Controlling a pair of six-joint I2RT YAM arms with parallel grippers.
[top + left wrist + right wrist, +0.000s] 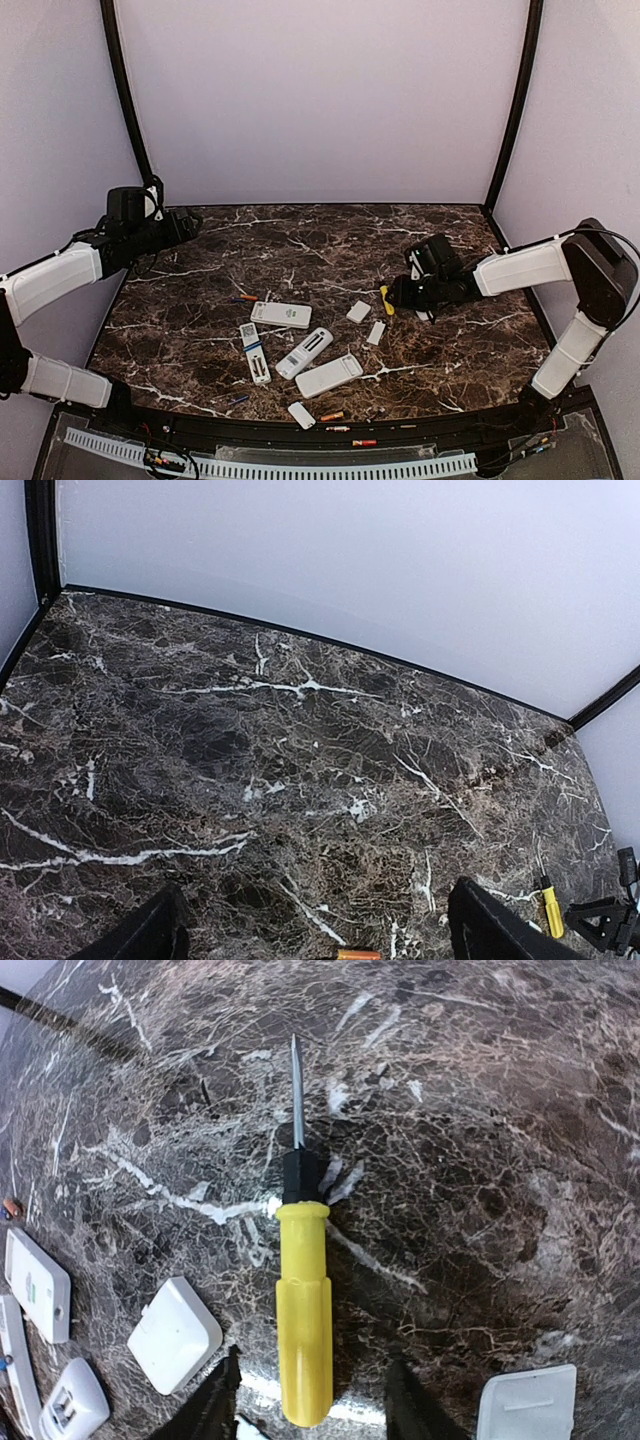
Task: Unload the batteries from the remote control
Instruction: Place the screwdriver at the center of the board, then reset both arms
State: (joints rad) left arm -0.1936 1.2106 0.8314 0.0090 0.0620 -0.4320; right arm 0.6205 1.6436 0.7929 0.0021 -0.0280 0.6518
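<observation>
The right gripper sits low over the marble table, at 3 o'clock from the cluster of remotes. Its fingers stand partly apart on either side of the yellow handle of the screwdriver. A sliver of stone shows between each finger and the handle, so nothing is gripped. The screwdriver lies flat, its blade pointing to 12 o'clock in the wrist view. A white cover lies just beside the handle at 9 o'clock, and a second cover lies at 4 o'clock

The left gripper hangs above the table's far left corner, at 10 o'clock from the remotes, its jaws wide with only bare marble between them

The batteries lie loose on the table. An orange battery is near the front edge at 6 o'clock from the remotes, a blue battery is at 7 o'clock, and another orange cell is at 10 o'clock, just beside the farthest remote. Whether any cell sits inside a remote is too small to tell
</observation>
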